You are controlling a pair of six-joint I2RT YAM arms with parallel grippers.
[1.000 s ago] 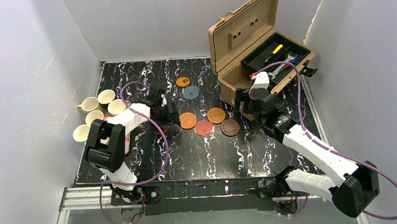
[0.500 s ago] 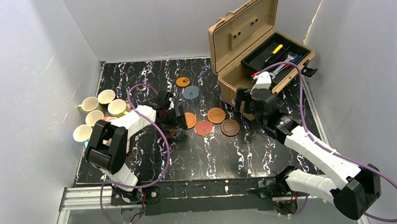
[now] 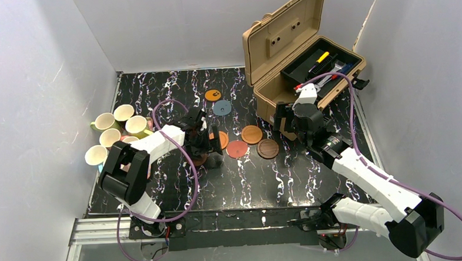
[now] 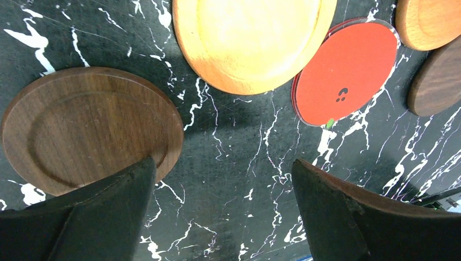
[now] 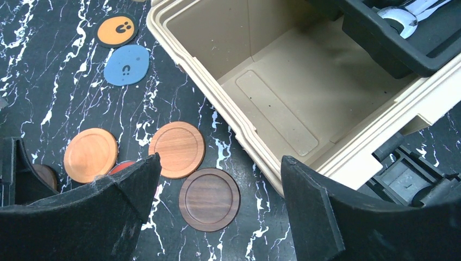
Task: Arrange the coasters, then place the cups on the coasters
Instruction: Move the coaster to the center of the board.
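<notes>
Several coasters lie mid-table: orange with a dark mark [image 3: 213, 95], grey-blue [image 3: 222, 108], orange-brown [image 3: 252, 134], red [image 3: 237, 149] and dark wood [image 3: 268, 148]. My left gripper [image 3: 208, 144] hangs open just above the table. In its wrist view the left gripper [image 4: 223, 163] has bare table between its jaws, a dark wood coaster [image 4: 92, 130] by its left finger, and an orange one [image 4: 253, 38] and a red one [image 4: 345, 70] ahead. My right gripper [image 5: 220, 160] is open, above a dark wood coaster [image 5: 209, 198]. Several cups [image 3: 110, 137] stand clustered at the left.
An open tan toolbox [image 3: 290, 51] with tools in a black tray stands at the back right, close beside my right gripper [image 3: 284, 126]; its empty tub [image 5: 272, 81] fills the right wrist view. Grey walls close in on both sides.
My left gripper has moved a little right and nearer, still over the left end of the coaster group. The right arm has barely shifted.
</notes>
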